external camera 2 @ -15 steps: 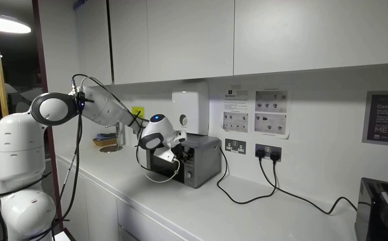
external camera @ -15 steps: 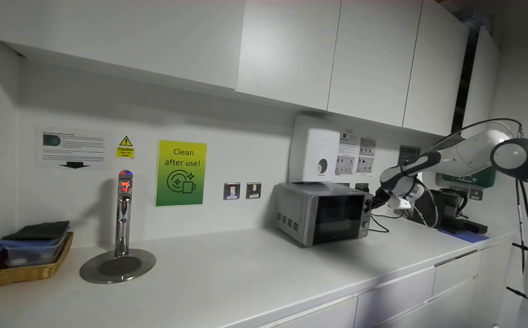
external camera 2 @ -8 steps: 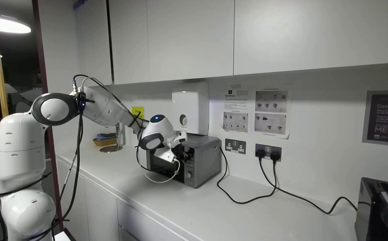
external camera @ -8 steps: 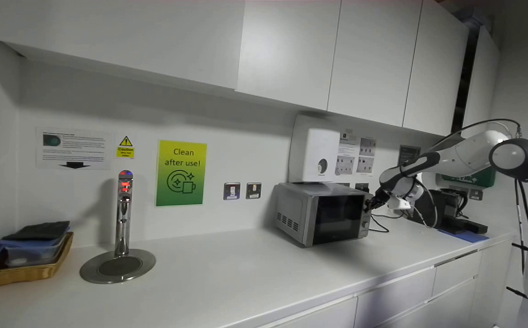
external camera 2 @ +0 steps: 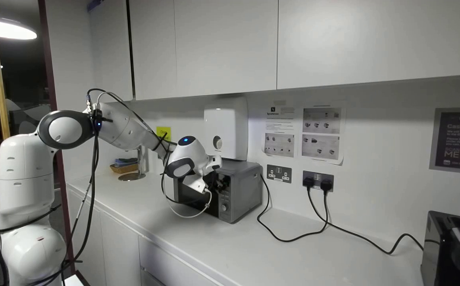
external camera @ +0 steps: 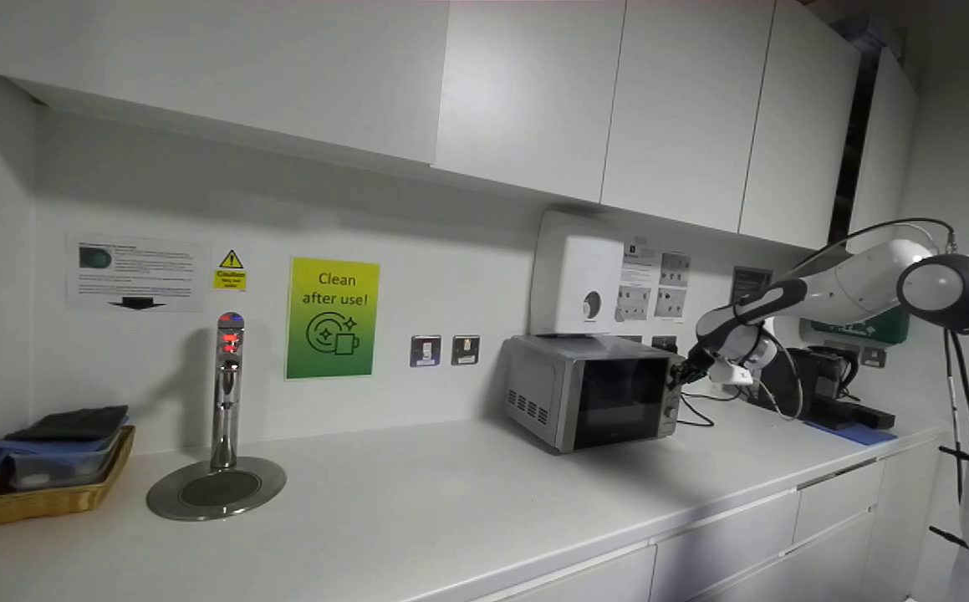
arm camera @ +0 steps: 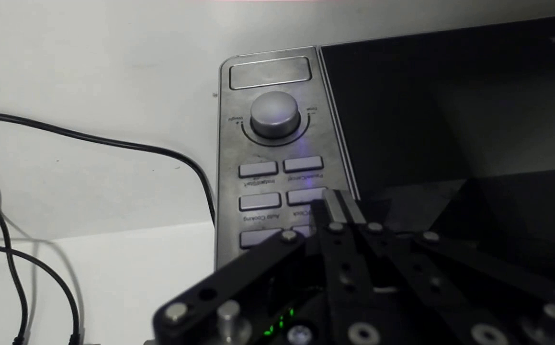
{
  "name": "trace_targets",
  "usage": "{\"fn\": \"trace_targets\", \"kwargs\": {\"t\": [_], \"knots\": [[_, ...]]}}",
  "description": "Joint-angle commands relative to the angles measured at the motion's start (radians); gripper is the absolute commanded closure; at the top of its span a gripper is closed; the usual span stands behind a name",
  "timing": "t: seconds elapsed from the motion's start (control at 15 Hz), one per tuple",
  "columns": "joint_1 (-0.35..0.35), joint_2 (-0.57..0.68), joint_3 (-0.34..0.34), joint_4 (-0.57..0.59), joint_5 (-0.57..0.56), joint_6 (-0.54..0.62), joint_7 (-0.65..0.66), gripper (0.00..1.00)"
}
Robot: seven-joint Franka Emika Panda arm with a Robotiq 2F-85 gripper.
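Observation:
A silver-grey microwave with a black door stands on the counter; it also shows in an exterior view. My gripper is at the microwave's control panel, and in the wrist view its fingertips are together with only a thin dark line between them and nothing held. They overlap the edge of a Clock button, near the seam to the door. I cannot tell whether they touch the panel. The round knob and the Pause/Cancel button are in full view. The lower buttons are partly hidden behind the gripper.
A white dispenser hangs on the wall above the microwave, under wall cabinets. Black power cables lie on the counter. A coffee machine, a tap and a wicker basket also stand there.

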Motion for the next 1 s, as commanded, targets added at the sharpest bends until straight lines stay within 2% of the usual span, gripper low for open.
{"fn": "trace_targets", "kwargs": {"t": [0.0,0.47,0.67,0.93], "knots": [[0.004,0.052,-0.002,0.078,-0.014,0.030,0.056,1.00],[0.004,0.081,-0.005,0.115,-0.062,0.014,0.121,1.00],[0.001,0.050,-0.009,0.077,-0.105,0.008,0.127,1.00],[-0.007,-0.003,-0.012,0.014,-0.150,0.007,0.071,1.00]]}}
